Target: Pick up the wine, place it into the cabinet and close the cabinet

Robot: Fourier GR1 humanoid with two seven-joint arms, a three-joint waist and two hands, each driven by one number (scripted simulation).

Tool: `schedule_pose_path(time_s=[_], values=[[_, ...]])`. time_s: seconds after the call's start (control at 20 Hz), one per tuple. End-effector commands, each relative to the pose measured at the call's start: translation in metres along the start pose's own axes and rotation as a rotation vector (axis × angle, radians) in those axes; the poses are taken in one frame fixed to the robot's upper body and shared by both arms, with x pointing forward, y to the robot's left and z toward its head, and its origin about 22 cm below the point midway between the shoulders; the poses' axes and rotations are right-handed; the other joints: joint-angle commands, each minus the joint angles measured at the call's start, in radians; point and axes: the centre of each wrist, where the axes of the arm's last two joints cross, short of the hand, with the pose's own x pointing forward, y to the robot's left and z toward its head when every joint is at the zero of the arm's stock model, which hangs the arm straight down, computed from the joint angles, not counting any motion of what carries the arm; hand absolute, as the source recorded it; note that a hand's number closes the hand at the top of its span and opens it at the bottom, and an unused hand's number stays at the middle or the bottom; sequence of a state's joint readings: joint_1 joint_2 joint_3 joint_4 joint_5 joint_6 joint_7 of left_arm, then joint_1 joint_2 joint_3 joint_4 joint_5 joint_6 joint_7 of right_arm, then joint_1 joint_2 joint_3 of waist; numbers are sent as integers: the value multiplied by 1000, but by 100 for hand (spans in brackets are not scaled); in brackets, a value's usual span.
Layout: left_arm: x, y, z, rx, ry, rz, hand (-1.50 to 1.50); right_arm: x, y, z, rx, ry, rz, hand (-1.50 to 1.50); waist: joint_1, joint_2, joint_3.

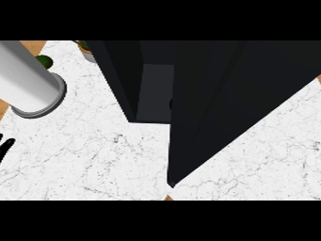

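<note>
White marble counter top with grey veining fills most of the view, its edges slanting in at left and right. Tall white cylinder, likely a paper towel roll, upper left, leaning toward top-left in view, standing on a round grey base on the counter. Small green plant just beside the cylinder, right of it, partly hidden. Second plant in a grey pot at the top edge, mostly cut off. Wooden floor shows past the counter at top left, far left and far right.
</note>
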State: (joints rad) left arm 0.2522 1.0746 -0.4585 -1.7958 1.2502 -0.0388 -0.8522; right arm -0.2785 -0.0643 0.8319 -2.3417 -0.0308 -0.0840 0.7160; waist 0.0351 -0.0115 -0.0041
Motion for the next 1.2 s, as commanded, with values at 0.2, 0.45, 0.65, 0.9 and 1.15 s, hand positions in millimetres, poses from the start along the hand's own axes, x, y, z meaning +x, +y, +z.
schedule_pose_path(time_s=[0.2, 0.45, 0.65, 0.9, 1.15], values=[[11, 30, 31, -6, 3, -19, -150, 2, 25, -38, -83, -127, 18, 150, 32, -3, -2], [36, 49, 17, -24, -15, -31, -150, 1, 20, -58, -148, -147, 20, 150, 33, 6, 0], [42, 54, 19, -28, -4, -11, -150, 13, 4, -79, -218, -141, 16, 150, 32, 9, 0], [50, 65, 22, -21, -31, -20, -150, 16, -20, -133, -318, -123, 44, 150, 35, 14, 2], [60, 83, 25, -23, -12, -39, -150, 34, -65, -171, -271, -111, 30, 150, 28, 18, 3]])
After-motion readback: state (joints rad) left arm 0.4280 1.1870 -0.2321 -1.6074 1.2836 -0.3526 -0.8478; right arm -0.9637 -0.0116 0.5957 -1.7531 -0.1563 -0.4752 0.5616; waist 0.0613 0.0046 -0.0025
